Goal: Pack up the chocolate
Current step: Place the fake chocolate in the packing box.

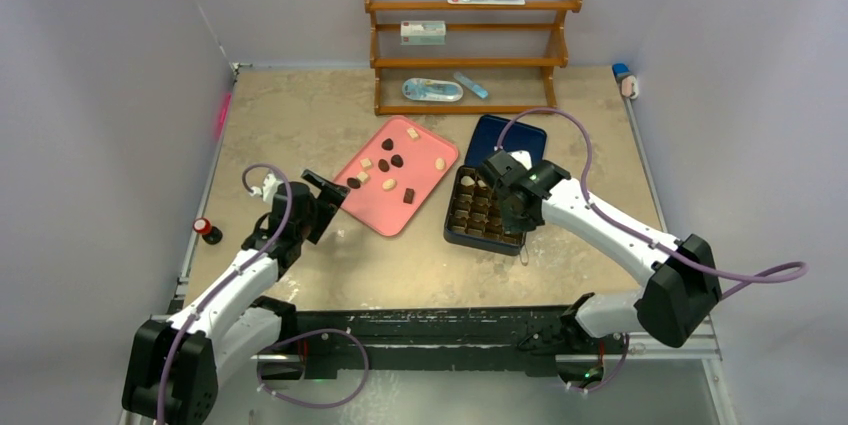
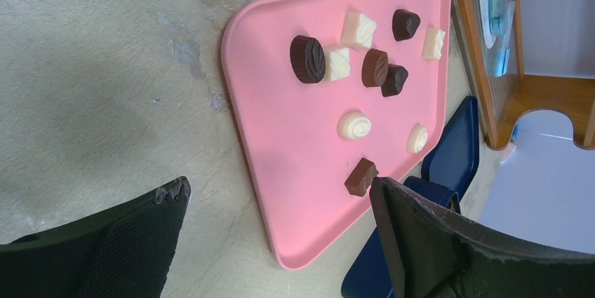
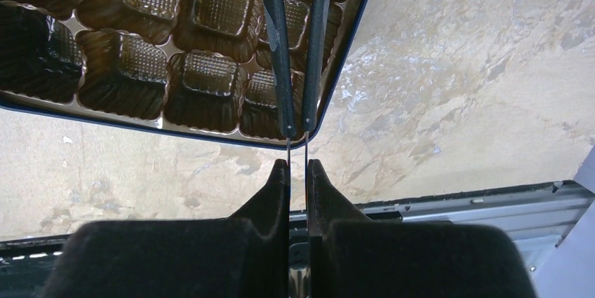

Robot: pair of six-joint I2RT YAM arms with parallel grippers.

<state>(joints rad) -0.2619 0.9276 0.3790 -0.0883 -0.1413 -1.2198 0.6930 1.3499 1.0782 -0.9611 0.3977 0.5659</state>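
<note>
Left end effector (image 2: 277, 187) hangs wide open, empty, beside tray (image 2: 273, 109); right end effector (image 3: 297, 165), closed, at box (image 3: 175, 128) corner. I count nine chocolates (image 2: 354, 125) on tray; most cells empty. Packing barely begun.

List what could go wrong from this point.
The left gripper is open wide at the pink tray; one finger sits at the tray's left edge and might knock a chocolate off.
The round dark chocolate touches a white one, so a grasp may drag both.
The right gripper, shut, hangs at the box corner and could snag its rim.
</note>
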